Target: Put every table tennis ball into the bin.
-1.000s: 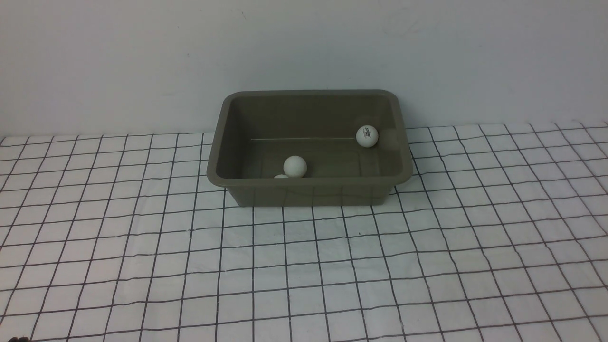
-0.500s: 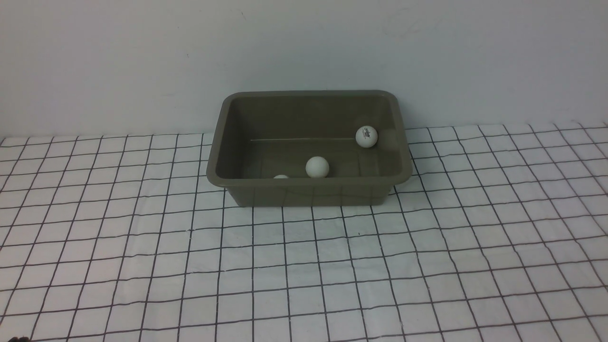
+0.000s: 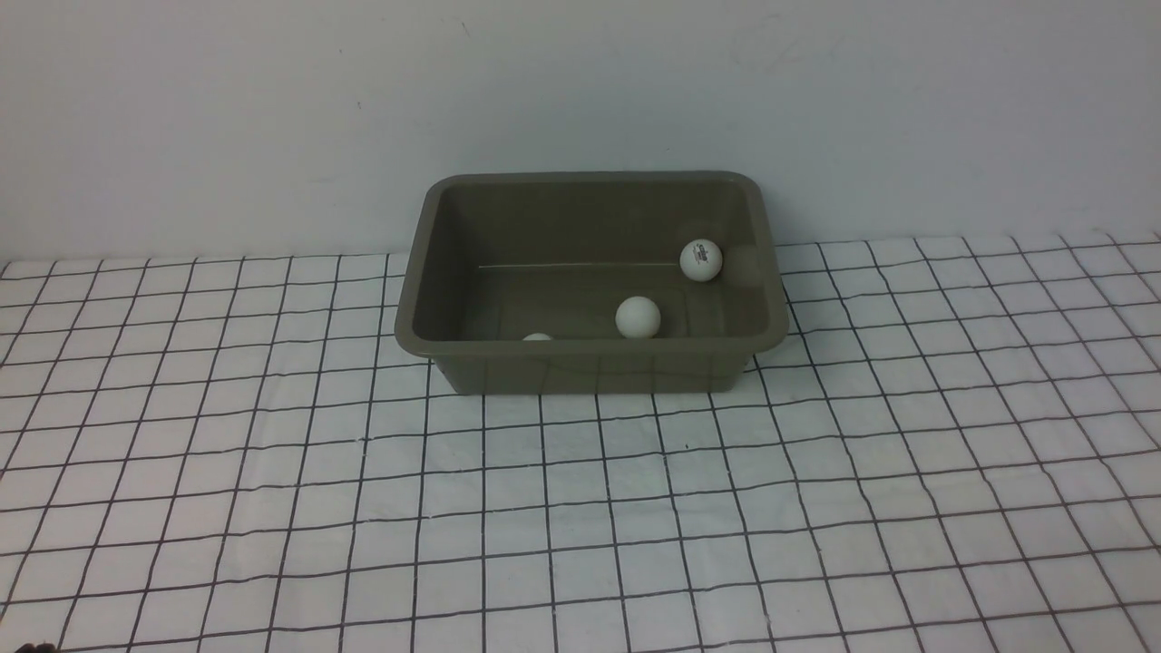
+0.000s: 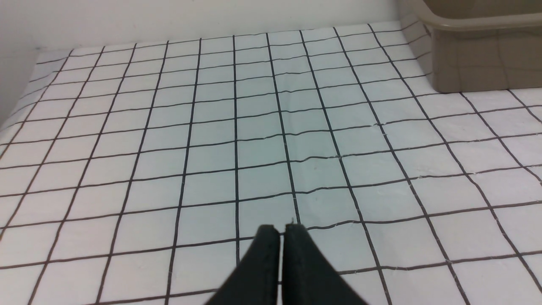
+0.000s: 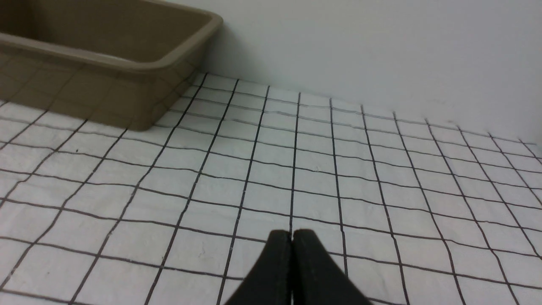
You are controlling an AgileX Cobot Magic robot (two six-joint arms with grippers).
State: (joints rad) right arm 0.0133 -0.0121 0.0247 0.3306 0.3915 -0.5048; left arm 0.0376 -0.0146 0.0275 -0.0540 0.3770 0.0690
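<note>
The olive-brown bin stands at the back middle of the table, against the wall. Inside it lie three white table tennis balls: one with a dark logo near the right wall, one plain on the floor near the front wall, and one mostly hidden behind the front rim. Neither arm shows in the front view. My left gripper is shut and empty above the cloth, with the bin off to one side. My right gripper is shut and empty, the bin ahead of it.
A white cloth with a black grid covers the table. A plain white wall rises right behind the bin.
The plain ball on the bin's floor has rolled to the right along the front wall. The logo ball, the half-hidden ball and the bin have stayed put.
</note>
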